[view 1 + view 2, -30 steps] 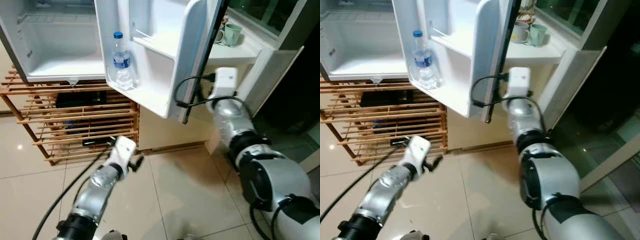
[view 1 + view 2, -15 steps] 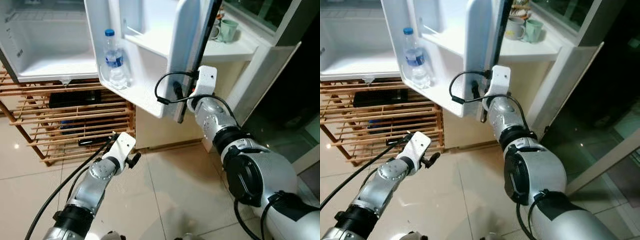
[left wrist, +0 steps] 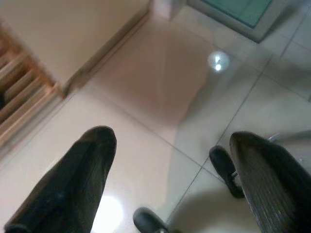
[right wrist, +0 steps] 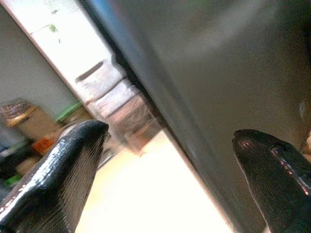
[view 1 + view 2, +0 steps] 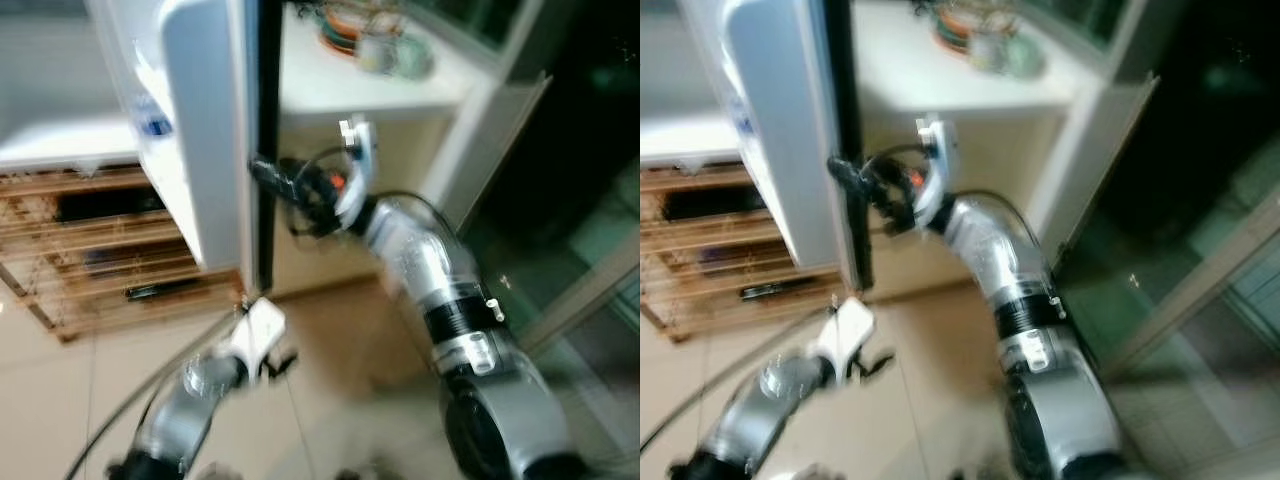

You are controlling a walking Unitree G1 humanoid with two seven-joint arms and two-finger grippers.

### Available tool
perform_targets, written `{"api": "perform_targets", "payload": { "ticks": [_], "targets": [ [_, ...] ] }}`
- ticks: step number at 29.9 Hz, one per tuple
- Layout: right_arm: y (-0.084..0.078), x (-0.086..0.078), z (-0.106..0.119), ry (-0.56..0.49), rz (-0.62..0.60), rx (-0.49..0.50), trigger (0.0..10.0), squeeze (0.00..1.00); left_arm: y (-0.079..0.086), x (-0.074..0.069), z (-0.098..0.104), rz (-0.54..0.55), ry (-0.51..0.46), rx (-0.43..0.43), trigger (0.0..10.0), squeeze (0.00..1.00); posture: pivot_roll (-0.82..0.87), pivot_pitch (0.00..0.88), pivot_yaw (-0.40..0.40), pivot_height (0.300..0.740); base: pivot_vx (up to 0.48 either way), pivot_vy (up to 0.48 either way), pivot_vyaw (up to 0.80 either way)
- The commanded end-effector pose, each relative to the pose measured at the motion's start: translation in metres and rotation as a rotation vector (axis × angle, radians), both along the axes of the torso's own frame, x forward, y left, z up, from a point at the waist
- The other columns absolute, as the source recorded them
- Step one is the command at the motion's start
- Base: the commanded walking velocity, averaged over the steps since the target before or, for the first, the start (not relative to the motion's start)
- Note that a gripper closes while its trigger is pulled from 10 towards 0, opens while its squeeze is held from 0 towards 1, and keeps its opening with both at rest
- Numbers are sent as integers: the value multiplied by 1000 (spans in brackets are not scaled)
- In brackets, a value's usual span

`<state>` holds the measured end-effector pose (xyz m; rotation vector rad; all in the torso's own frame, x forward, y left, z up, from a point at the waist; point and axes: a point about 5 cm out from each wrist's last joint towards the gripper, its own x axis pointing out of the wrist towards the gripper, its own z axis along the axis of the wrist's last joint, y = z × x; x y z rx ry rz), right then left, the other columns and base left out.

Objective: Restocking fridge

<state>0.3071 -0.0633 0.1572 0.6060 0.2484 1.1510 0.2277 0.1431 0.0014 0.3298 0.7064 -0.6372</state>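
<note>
right gripper at fridge door edge, fingers apart | left gripper fingers apart over floor

This is a home kitchen. A white fridge door stands open above a slatted wooden rack. Beside it a white tabletop carries mugs and stacked dishes. The floor is laid with glossy beige tiles, and a glass door stands to the right.
</note>
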Motion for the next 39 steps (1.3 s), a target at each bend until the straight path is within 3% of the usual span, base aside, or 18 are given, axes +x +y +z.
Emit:
{"api": "perform_targets", "payload": {
  "ticks": [1, 4, 7, 9, 10, 12, 13, 14, 15, 16, 18, 21, 23, 26, 29, 32, 34, 39],
  "targets": [
    [-14, -13, 15, -37, 26, 15, 10000, 0, -11, 4, 8, -32, -28, -31, 10000, 0, -44, 0, -76, 740, 0, 0, 0],
    [-35, -33, -6, 22, -11, -55, 10000, 0, -23, 12, 13, -36, -52, -91, 10000, 0, -70, 0, -71, 740, 0, 0, 0],
    [-45, -37, -19, 56, -86, -133, 10000, 0, -36, 22, 25, -12, -96, -185, 10000, 0, -79, 0, -69, 740, 0, 0, 0],
    [-57, -20, -29, 23, -283, -260, 10000, 0, -45, 37, 49, 63, -185, -338, 10000, 0, -94, 0, -62, 740, 0, 0, 0],
    [-67, -9, -37, 5, -414, -377, 10000, 0, -46, 46, 62, 110, -251, -390, 10000, 0, -96, 0, -62, 740, 0, 0, 0],
    [-83, 4, -46, -29, -608, -540, 10000, 0, -45, 59, 79, 188, -348, -436, 10000, 0, -98, 0, -59, 740, 0, 0, 0],
    [-83, 4, -46, -29, -608, -540, 10000, 0, -45, 59, 79, 188, -348, -436, 10000, 0, -98, 0, -59, 740, 0, 0, 0],
    [-101, 11, -44, -40, -782, -565, 10000, 0, -40, 72, 99, 265, -474, -450, 10000, 0, -98, 0, -51, 740, 0, 0, 0],
    [-101, 11, -44, -40, -782, -565, 10000, 0, -40, 72, 99, 265, -474, -450, 10000, 0, -98, 0, -51, 740, 0, 0, 0],
    [-116, 13, -44, -59, -917, -599, 10000, 0, -32, 83, 117, 343, -602, -440, 10000, 0, -90, 0, -46, 740, 0, 0, 0],
    [-122, 13, -46, -65, -989, -600, 10000, 0, -24, 87, 127, 394, -671, -435, 10000, 0, -86, 0, -44, 740, 0, 0, 0],
    [-125, 13, -50, -72, -1038, -610, 10000, 0, -15, 88, 134, 430, -715, -432, 10000, 0, -76, 0, -39, 740, 0, 0, 0],
    [-121, 14, -58, -135, -1077, -652, 10000, 0, 9, 89, 148, 488, -814, -412, 10000, 27, -42, 0, -40, 740, 349, 0, 0],
    [-116, 15, -63, -134, -1072, -648, 10000, 0, 14, 90, 144, 506, -814, -386, 10000, 4, -32, 0, -43, 740, 446, 0, 0],
    [-104, 14, -77, -113, -1047, -658, 10000, 0, 23, 90, 132, 554, -791, -299, 10000, 0, 15, 0, -90, 740, 445, 0, 0],
    [-93, 13, -77, -137, -1006, -655, 10000, 0, 22, 91, 135, 540, -783, -301, 10000, 0, 29, 0, -109, 740, 446, 0, 0],
    [-77, 10, -82, -200, -916, -669, 10000, 0, 21, 92, 138, 489, -796, -286, 10000, 0, 44, 0, -124, 740, 446, 0, 0],
    [-77, 2, -102, -129, -937, -674, 10000, 0, 21, 97, 131, 508, -746, -276, 10000, 0, 78, 0, -102, 740, 449, 0, 0]
  ]
}}
